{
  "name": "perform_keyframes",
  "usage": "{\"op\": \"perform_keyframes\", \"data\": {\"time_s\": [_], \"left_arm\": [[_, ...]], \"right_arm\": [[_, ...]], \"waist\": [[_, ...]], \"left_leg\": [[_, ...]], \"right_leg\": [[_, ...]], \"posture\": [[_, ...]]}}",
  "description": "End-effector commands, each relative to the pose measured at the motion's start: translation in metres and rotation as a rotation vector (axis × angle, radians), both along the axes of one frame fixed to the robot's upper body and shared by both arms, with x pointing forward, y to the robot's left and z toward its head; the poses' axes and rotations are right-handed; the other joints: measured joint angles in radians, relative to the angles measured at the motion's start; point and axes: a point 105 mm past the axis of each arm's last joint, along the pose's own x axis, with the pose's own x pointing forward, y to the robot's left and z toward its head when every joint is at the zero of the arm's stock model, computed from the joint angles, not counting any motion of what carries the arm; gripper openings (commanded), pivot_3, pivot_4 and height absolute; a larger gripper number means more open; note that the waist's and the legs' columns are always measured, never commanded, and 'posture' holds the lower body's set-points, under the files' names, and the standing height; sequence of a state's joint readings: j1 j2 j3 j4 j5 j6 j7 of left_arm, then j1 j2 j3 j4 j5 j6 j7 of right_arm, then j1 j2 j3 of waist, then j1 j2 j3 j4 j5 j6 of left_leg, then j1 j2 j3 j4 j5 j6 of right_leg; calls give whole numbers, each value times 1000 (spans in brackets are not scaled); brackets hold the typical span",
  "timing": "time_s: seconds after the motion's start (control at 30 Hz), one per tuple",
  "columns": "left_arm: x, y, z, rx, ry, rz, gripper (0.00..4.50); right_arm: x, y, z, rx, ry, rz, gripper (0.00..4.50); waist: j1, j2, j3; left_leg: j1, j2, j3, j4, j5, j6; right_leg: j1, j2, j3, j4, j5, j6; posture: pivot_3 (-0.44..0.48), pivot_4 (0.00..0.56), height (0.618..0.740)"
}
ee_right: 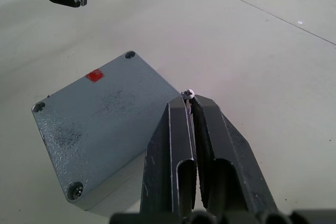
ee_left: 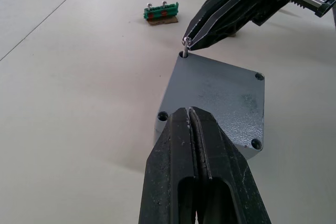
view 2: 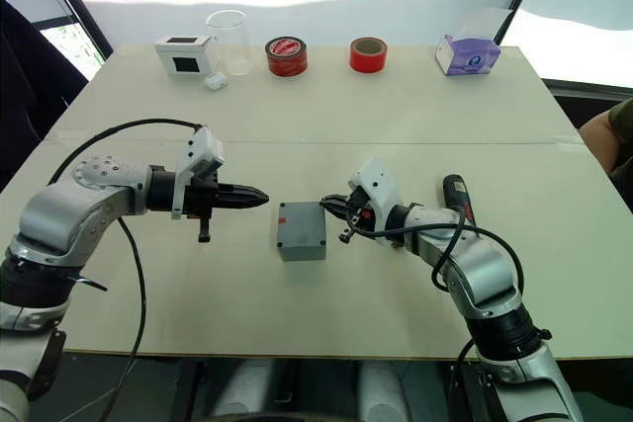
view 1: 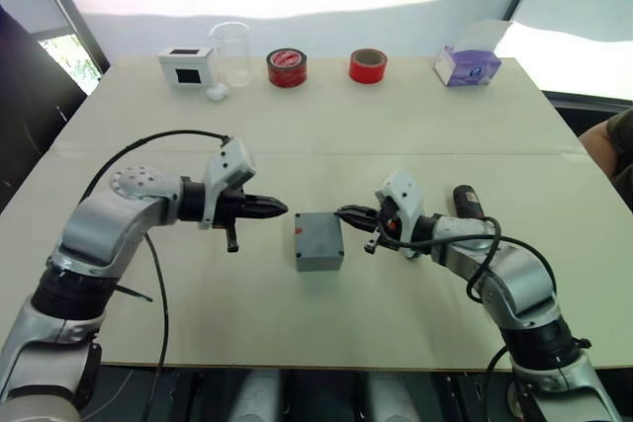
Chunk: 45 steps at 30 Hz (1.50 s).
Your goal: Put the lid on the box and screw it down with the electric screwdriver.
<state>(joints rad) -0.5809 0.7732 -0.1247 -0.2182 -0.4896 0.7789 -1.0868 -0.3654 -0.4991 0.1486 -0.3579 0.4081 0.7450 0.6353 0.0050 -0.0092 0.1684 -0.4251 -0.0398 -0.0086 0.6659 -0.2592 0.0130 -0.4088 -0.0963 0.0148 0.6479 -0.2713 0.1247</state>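
lid (ee_right: 100,124) already sitting on the box (view 1: 318,241), one corner screw in | my right gripper (ee_right: 188,98) is pinching a screw (ee_right: 188,94) at the lid's corner hole | left gripper (ee_left: 190,114) closed empty, beside the box | electric screwdriver (view 1: 466,201) lying untouched behind my right arm | green block with screws (ee_left: 161,13) nearby, nothing blocking

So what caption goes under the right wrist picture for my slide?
Right gripper pinches a tiny screw over a corner of the lid.

Bare table (view 1: 198,323) rings the box (view 1: 318,241) — flanked closely by left hand (view 1: 281,209) and right hand (view 1: 343,212).
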Motion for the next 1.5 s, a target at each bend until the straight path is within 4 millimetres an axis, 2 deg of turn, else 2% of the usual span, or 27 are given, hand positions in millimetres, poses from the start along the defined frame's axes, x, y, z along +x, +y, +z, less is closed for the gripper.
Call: {"op": "perform_keyframes", "data": {"time_s": [0.03, 0.23, 0.33, 0.4, 0.43, 0.5, 0.67, 0.83, 0.93, 1.0, 1.07, 1.13, 1.27, 1.4, 1.5], "left_arm": [[-4, -6, 9, -13, -41, -29, 0], [-5, -7, 9, -14, -41, -36, 0], [-5, -7, 9, -15, -42, -38, 0], [-5, -8, 9, -16, -42, -40, 0], [-5, -8, 9, -17, -43, -41, 0], [-6, -9, 10, -21, -43, -43, 0], [-6, -16, 14, -57, -46, -75, 0], [-8, -37, 27, -99, -81, -171, 0], [-5, -44, 32, -110, -105, -201, 0], [-7, -53, 35, -111, -128, -243, 0], [-13, -63, 38, -114, -144, -306, 0], [-21, -71, 35, -102, -149, -373, 0], [-28, -79, 24, -60, -151, -444, 0], [-36, -84, 17, -32, -160, -496, 0], [-41, -89, 6, 10, -175, -522, 0]], "right_arm": [[0, 2, 4, 10, -31, 7, 44], [1, 2, 1, 4, -26, 4, 44], [1, 1, 0, 0, -24, 1, 921], [2, 0, 0, -2, -27, -6, 1729], [3, 0, 1, -3, -31, -9, 2270], [4, -2, 3, -7, -41, -15, 2972], [5, -12, 18, 17, -55, -38, 2972], [8, -47, 57, 61, -58, -130, 2972], [11, -69, 70, 20, -40, -198, 3647], [12, -89, 79, -17, 4, -266, 4334], [15, -113, 84, -25, 112, -382, 4443], [9, -139, 70, -81, 338, -490, 4443], [-12, -175, 48, -287, 489, -585, 4443], [-20, -191, 40, -328, 578, -633, 4443], [-24, -193, 26, -308, 673, -632, 4443]], "waist": [[0, 0, 0], [1, 0, 0], [0, 0, 0], [0, 0, 0], [0, 0, 0], [0, 0, 0], [3, 0, 0], [8, 0, 0], [6, 0, 0], [5, 0, 0], [4, 1, 1], [5, 1, 1], [7, 1, 1], [-6, 2, 0], [-13, 2, 0]], "left_leg": [[0, 0, 0, 0, 0, 0], [0, 0, 0, 0, 0, 0], [0, 0, 0, 0, 0, 0], [0, 0, 0, 0, 0, 0], [0, 0, 0, 0, 0, 0], [0, 0, 0, 0, 0, 0], [0, 0, 0, 0, 0, 0], [0, 0, 0, 0, 0, 0], [0, 0, 0, 0, 0, 0], [0, 0, 0, 0, 0, 0], [0, 0, 1, 0, 0, 0], [0, 0, 1, 0, 0, 0], [-1, 0, 0, 0, -1, 1], [-1, 0, 3, 0, -1, 2], [-1, 0, 3, 0, -1, 2]], "right_leg": [[0, 0, 0, 0, 0, 0], [0, 0, 0, 0, 0, 0], [0, 0, 0, 0, 0, 0], [0, 0, 0, 0, 0, 0], [0, 0, 0, 0, 0, 0], [0, 0, 0, 0, 0, 0], [0, 0, 0, 0, 0, 0], [1, 0, 0, 0, 0, 0], [1, 0, 0, 0, 0, 0], [0, 0, 0, 0, 0, 0], [0, 0, 0, -1, 0, 0], [0, -1, 1, -1, 0, 0], [0, -2, 0, -3, 0, -1], [0, -2, 2, -3, 0, 0], [0, -2, 2, -3, 0, 0]], "posture": [[0, 150, 740], [0, 150, 740], [0, 150, 740], [0, 150, 740], [0, 150, 740], [0, 150, 740], [0, 150, 740], [0, 150, 740], [0, 150, 740], [0, 150, 740], [0, 150, 740], [0, 150, 740], [0, 150, 740], [0, 150, 740], [0, 150, 740]]}}
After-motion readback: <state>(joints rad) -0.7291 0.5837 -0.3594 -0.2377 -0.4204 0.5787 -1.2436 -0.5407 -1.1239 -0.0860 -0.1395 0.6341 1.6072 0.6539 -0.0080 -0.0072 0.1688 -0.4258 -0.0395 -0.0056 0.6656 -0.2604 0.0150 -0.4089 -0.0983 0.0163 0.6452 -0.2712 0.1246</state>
